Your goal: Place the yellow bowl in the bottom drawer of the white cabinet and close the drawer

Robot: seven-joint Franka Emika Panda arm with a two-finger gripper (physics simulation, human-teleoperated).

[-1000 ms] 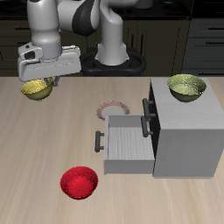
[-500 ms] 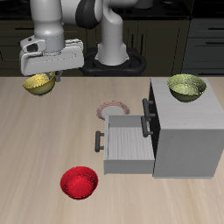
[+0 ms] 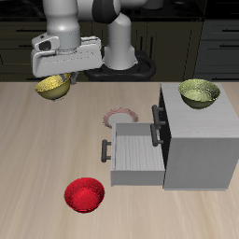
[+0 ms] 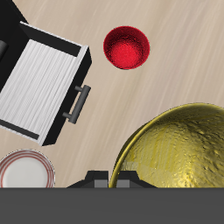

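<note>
One yellow bowl [image 3: 54, 87] hangs clamped in the claw [image 3: 58, 80] — above the table, bottom drawer [image 3: 133, 155] pulled out.

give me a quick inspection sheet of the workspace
surface: wooden table, looks clean
job's things: yellow bowl held off the table; bottom drawer pulled out of the white cabinet, nothing in it
clutter: red bowl near the front edge; olive bowl on the cabinet top; small plate behind the drawer
grippers: gripper shut on the bowl's rim
cables: nothing seen
surroundings: dark cabinets behind
</note>
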